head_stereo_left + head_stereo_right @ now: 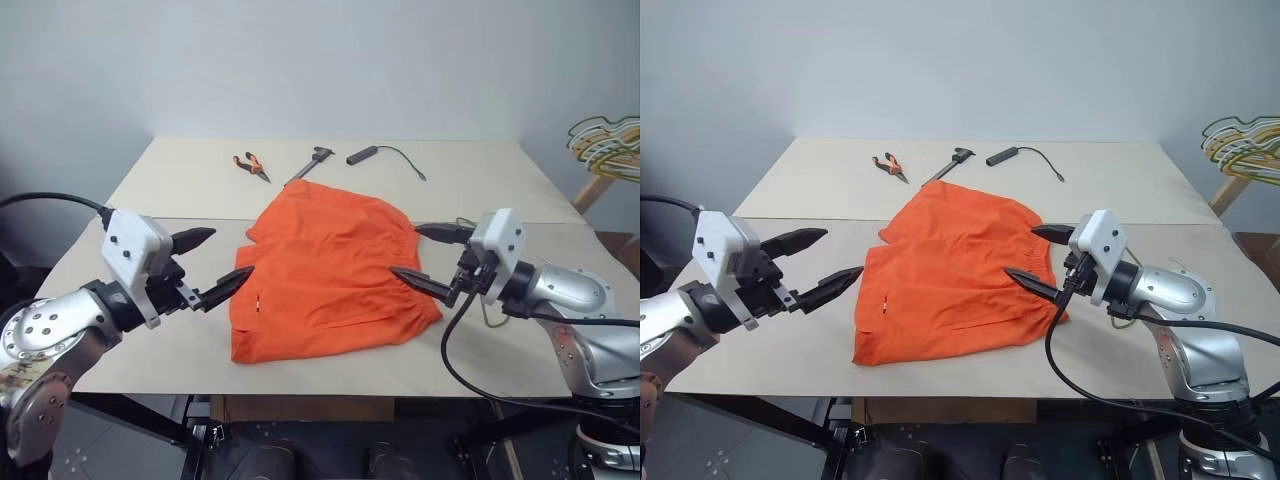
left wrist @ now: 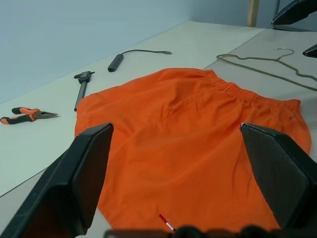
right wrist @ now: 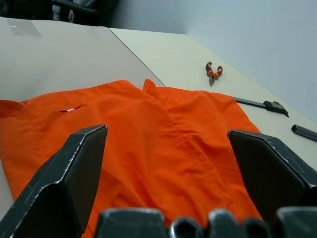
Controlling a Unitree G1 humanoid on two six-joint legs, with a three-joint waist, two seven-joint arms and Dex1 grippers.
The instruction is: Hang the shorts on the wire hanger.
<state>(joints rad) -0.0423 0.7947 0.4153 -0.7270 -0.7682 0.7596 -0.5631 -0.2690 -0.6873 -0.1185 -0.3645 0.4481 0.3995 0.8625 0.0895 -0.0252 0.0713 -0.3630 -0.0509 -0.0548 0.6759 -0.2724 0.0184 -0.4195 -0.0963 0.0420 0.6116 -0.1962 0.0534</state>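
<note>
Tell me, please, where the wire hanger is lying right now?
The wire hanger lies flat on the table, just beyond the shorts' waistband, on the robot's right side.

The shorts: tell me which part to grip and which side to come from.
Probably the gathered waistband, the firmest edge of the shorts, which lie flat on the table with that band on the robot's right. The right gripper, open, hovers at that edge, so it could come in from the right; the left gripper, also open, is at the hem side.
</note>
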